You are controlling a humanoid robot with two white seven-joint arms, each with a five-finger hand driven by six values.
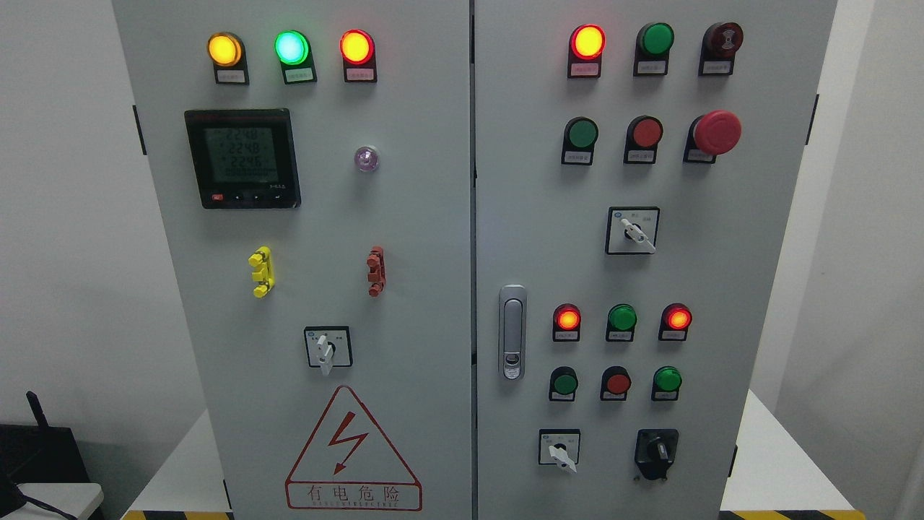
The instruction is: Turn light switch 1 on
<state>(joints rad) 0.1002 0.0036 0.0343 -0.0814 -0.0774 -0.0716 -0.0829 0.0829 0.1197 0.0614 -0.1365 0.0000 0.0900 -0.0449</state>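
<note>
A grey electrical cabinet (pixel 419 217) with two doors fills the head view. The left door has a white rotary switch (pixel 326 350) pointing down. The right door has a white rotary switch (pixel 635 232) at mid height, another (pixel 559 451) at the lower left and a black one (pixel 657 451) beside it. Between them are a row of indicator lamps (pixel 621 318), the outer two lit red, and a row of push buttons (pixel 617 383). The label print is too small to read. Neither of my hands is in view.
The top row of lamps (pixel 290 48) on the left door is lit amber, green and red. A meter (pixel 242 159), a red emergency stop (pixel 716 132) and a door handle (pixel 512 332) also sit on the panel. A black device (pixel 43 448) stands at the lower left.
</note>
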